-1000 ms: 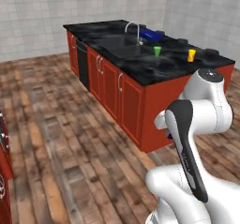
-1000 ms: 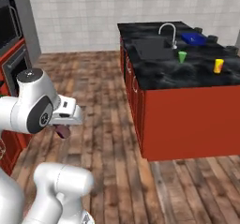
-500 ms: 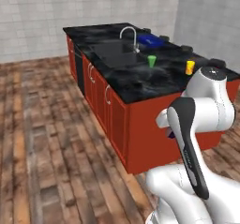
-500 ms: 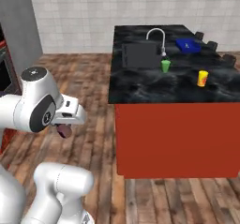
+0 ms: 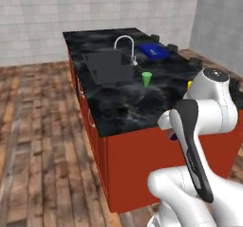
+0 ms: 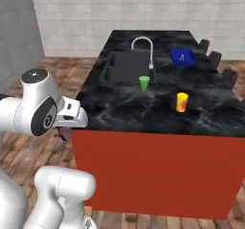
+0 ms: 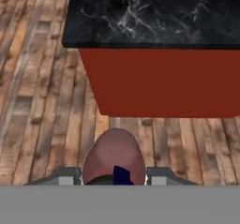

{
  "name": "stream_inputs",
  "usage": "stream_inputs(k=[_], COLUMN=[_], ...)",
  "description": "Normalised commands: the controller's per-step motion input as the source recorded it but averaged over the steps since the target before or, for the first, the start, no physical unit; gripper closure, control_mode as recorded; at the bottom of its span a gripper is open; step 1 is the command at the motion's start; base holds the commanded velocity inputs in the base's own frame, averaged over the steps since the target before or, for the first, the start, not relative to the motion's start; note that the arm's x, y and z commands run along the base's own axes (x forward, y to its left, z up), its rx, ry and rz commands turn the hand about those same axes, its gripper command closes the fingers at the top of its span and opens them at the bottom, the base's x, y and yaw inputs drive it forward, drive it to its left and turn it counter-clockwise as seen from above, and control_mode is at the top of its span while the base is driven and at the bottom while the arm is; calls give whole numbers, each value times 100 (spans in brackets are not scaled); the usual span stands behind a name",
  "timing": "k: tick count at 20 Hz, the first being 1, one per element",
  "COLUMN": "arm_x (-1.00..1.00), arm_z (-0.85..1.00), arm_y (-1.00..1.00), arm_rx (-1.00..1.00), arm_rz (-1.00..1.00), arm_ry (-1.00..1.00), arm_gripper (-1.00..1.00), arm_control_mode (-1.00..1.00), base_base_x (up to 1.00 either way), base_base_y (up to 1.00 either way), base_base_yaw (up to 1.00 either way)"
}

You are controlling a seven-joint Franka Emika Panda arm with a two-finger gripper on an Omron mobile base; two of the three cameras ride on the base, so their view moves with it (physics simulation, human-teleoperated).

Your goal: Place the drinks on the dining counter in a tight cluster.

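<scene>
My gripper (image 7: 115, 175) is shut on the short purple bottle (image 7: 114, 156), which stands between the two fingertips (image 7: 65, 174) at the bottom of the hand view. A sliver of that purple bottle (image 5: 173, 137) peeks out beside my forearm, and the bottle (image 6: 63, 135) also shows under the wrist. I hold it over the wood floor, just off the near end of the dining counter (image 7: 150, 17), a black marbled island top (image 5: 121, 109) on a red panel base (image 6: 153, 170). The white bottle and the clear bottle are out of view.
On the island are a sink (image 5: 109, 67) with a curved faucet (image 6: 142, 48), a green cup (image 6: 144, 83), a yellow cup (image 6: 181, 102) and a blue dish (image 6: 182, 56). Dark stools (image 6: 214, 58) line its right side. Wood floor (image 5: 42, 140) lies open to the left.
The base has driven round toward the island's near end, so the whole scene has shifted and the counter looms closer. The purple bottle stays in my shut gripper.
</scene>
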Motion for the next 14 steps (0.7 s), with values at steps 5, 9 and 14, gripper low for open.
stream_inputs(k=[5,9,14], arm_x=[0,0,0], arm_z=[0,0,0], arm_y=[0,0,0], arm_rx=[0,0,0], arm_rz=[0,0,0], arm_ry=[0,0,0], arm_gripper=[100,100,100], arm_control_mode=[100,100,100], base_base_x=[84,51,-21], base_base_y=[-95,-94,-100], base_base_yaw=[50,61,41])
